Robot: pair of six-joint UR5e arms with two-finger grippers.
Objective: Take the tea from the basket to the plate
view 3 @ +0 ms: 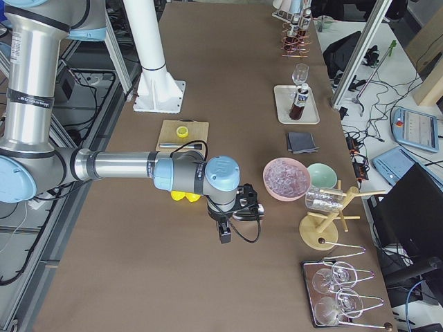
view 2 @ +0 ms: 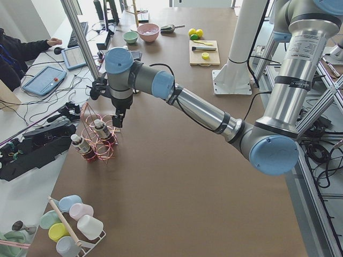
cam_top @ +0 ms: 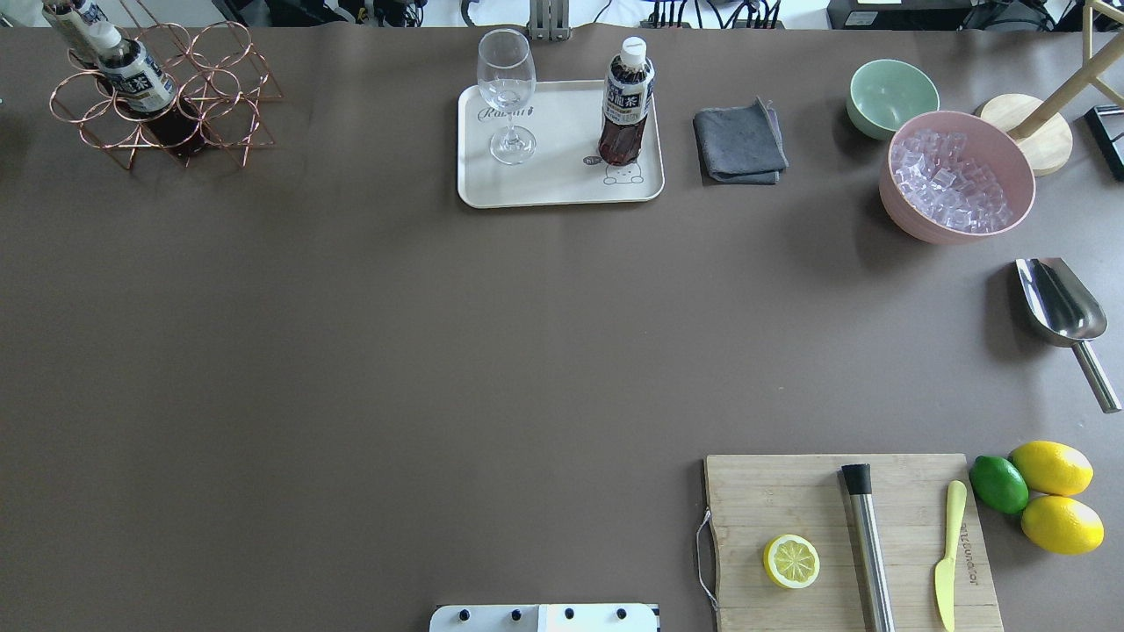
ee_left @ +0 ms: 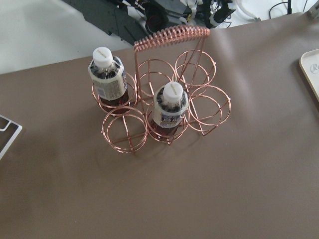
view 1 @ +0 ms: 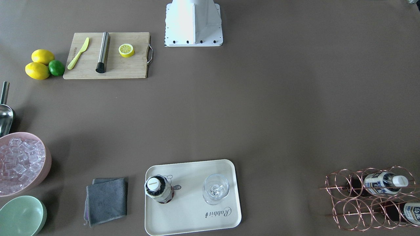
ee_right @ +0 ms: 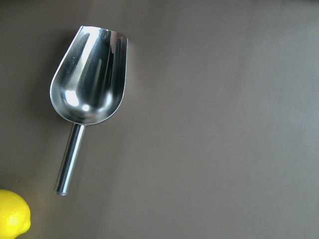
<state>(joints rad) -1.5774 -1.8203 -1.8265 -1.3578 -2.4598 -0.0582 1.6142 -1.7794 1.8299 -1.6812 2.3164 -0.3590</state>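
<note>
One tea bottle stood upright on the plate, so we judged the task done; two more tea bottles sat in the basket beneath the left pincer, whether open or shut we couldn't tell.

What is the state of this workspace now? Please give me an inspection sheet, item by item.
Surface: brown table cover; no spill seen.
Job's things: one clear tea bottle with white cap upright on the cream rectangular tray; two more bottles in the rose-gold wire basket.
Clutter: wine glass on the tray; grey cloth, green bowl, pink bowl of ice, steel scoop, wooden cutting board with cut lemon.
Hands: left hand near the basket, right hand near the scoop; open or shut, cannot tell.
Cables: black cables behind the table's far edge.
Surroundings: operator's arm by tablets.
</note>
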